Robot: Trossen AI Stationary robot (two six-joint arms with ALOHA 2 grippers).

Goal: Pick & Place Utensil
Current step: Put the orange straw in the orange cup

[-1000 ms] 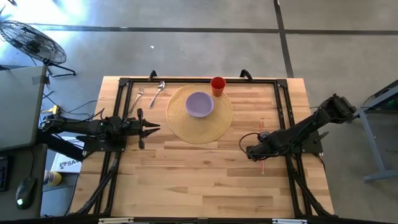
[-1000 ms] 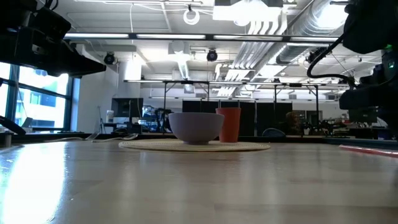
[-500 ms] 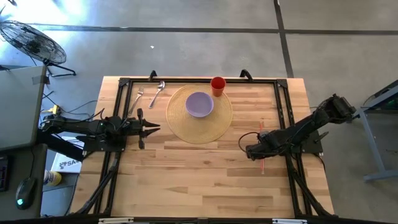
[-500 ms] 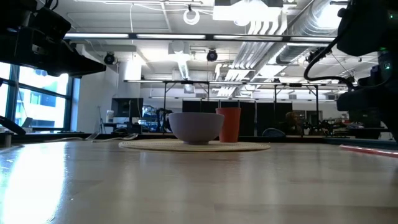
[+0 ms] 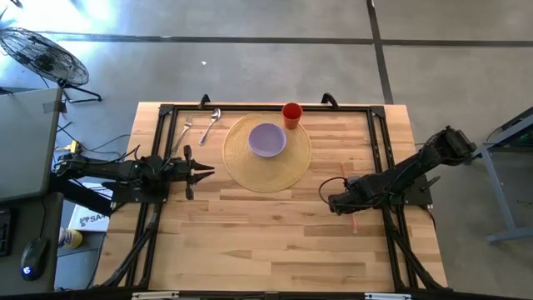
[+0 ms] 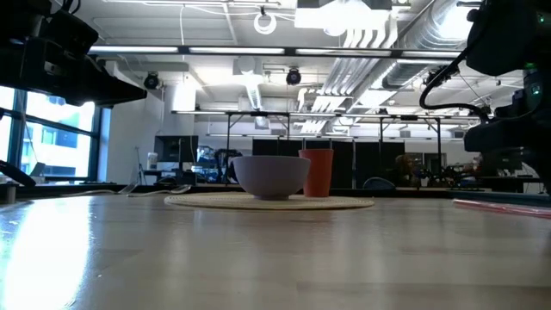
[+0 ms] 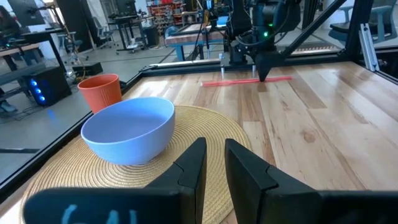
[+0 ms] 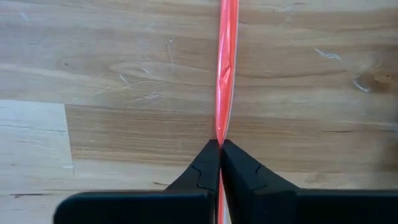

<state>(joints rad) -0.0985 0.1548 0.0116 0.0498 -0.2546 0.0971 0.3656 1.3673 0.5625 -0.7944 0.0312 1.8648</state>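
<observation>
Right of centre in the high view, the right gripper [image 5: 332,202] is down at the wooden table [image 5: 266,242] with its dark fingers [image 8: 200,169] pinched shut on a thin, translucent red plastic drinking straw that lies along the boards just beside the arm. At middle left the left gripper [image 5: 206,172] waits with a narrow gap between its fingers, holding nothing, pointed at the round woven straw placemat [image 5: 287,164]. On that mat sits a lavender plastic bowl [image 5: 267,139], an orange-red plastic cup [image 5: 291,114] stands at its upper edge, and a metal fork [image 5: 185,131] and metal spoon [image 5: 210,125] lie upper left.

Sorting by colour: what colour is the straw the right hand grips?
Translucent red-orange straw, clearest in the right wrist view.
</observation>
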